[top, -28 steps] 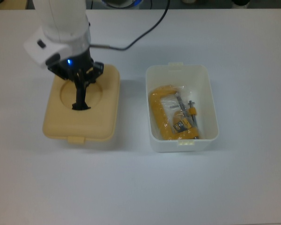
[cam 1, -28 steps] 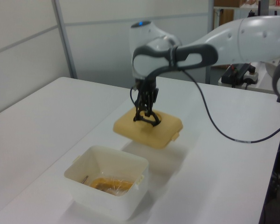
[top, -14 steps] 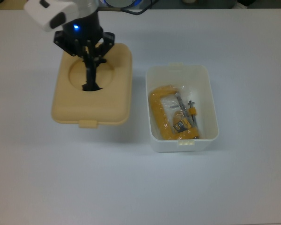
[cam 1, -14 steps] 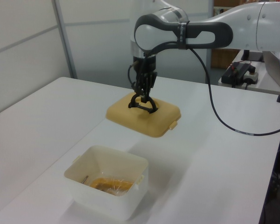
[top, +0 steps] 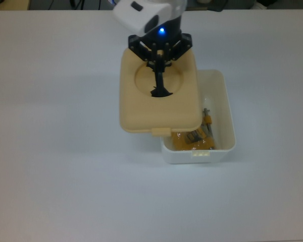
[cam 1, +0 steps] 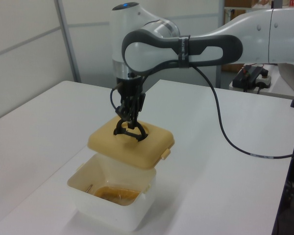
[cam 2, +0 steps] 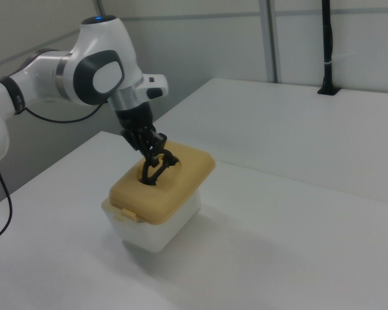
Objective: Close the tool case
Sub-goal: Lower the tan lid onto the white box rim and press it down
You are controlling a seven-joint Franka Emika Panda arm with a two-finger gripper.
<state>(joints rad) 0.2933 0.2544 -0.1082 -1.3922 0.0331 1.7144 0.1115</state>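
The tool case's white box (top: 228,113) sits on the table, and its tan lid (top: 141,111) hangs over it, covering the top view's left part of the box. My gripper (top: 160,75) is shut on the lid's black handle (top: 162,91), which stands in the round recess. The left view shows the lid (cam 1: 108,144) held just above the box (cam 1: 112,208) and shifted toward the far side, with the gripper (cam 1: 129,120) above it. In the right view the lid (cam 2: 181,174) sits almost over the box (cam 2: 161,236). A yellow clamp (top: 194,140) lies inside the box.
The white table (top: 65,176) spreads all around the box. A black cable (cam 1: 225,137) trails from the arm across the table in the left view. A black post (cam 2: 326,45) stands at the far edge in the right view.
My arm has carried the lid toward the top view's right, from beside the box to over it. The grip on the handle has held.
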